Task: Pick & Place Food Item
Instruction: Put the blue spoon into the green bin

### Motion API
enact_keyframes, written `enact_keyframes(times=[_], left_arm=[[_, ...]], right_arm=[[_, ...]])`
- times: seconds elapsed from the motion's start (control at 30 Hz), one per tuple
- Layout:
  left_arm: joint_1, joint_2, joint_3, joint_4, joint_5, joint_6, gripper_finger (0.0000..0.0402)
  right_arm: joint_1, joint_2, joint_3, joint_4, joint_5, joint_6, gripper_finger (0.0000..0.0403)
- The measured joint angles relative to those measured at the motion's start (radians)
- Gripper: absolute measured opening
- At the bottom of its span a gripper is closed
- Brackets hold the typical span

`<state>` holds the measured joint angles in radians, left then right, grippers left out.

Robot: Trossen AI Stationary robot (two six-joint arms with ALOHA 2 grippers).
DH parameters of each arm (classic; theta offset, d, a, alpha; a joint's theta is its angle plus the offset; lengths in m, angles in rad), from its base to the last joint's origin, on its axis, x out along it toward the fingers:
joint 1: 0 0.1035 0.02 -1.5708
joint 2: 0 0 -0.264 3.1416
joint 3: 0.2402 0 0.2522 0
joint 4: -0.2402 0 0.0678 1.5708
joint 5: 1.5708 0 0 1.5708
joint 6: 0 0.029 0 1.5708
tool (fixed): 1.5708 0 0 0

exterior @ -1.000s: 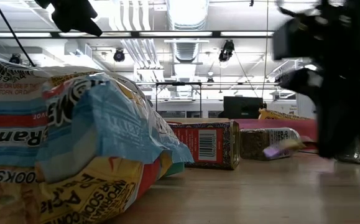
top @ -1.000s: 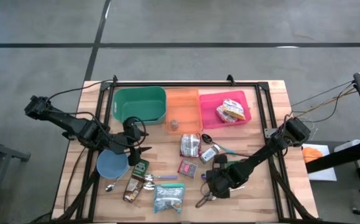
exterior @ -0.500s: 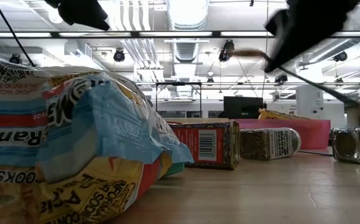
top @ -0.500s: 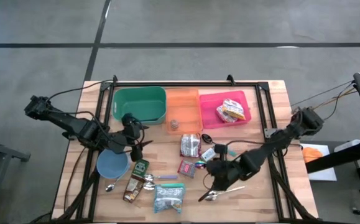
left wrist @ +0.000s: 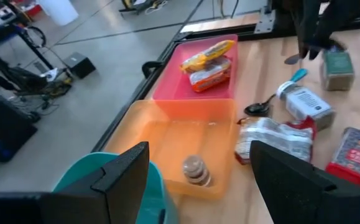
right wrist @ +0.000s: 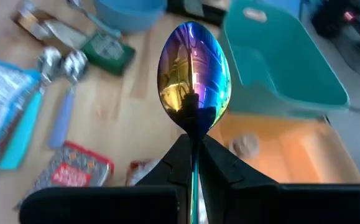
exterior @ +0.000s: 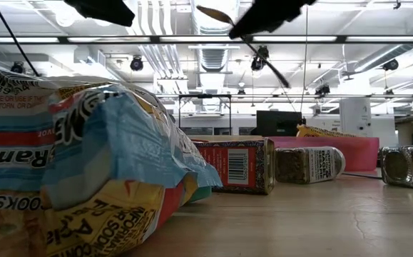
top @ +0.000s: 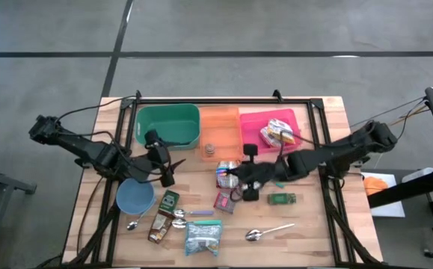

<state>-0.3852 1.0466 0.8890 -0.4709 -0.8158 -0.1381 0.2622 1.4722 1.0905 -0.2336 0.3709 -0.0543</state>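
I get even, bright overhead light on the bench (top: 321, 232), with soft shadows. Ceiling strip lights (exterior: 213, 39) glare in my low view. The spoon (right wrist: 194, 78) above my right hand (right wrist: 192, 155) mirrors them, and everything beyond it is blurred.

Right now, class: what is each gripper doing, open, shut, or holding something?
Left gripper: open, holding nothing, near the green bin.
Right gripper: shut on an iridescent spoon, raised above the table.

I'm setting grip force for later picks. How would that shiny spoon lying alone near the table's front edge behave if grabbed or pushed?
The spoon looks like polished metal, so probably stiff and slippery. It lies flat on the table, so pinching its thin handle may be awkward. Pushed, it would likely slide or pivot on its rounded bowl.
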Motion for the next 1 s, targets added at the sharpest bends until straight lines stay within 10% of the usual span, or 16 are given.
enact_keyframes(times=[0.5, 0.77, 1.0], left_arm=[[0.225, -0.002, -0.059, 0.175, 0.238, 0.046, 0.0279], [0.231, -0.004, -0.213, 0.658, 0.502, 0.177, 0.0279], [0.231, -0.002, -0.22, 0.73, 0.57, 0.203, 0.0279]], right_arm=[[-0.221, 0.002, -0.007, 0.408, -0.507, -0.312, 0.0011], [-0.226, 0.003, -0.013, 0.564, -0.655, -0.349, 0.0011], [-0.226, 0.003, -0.013, 0.642, -0.671, -0.346, 0.0011]])
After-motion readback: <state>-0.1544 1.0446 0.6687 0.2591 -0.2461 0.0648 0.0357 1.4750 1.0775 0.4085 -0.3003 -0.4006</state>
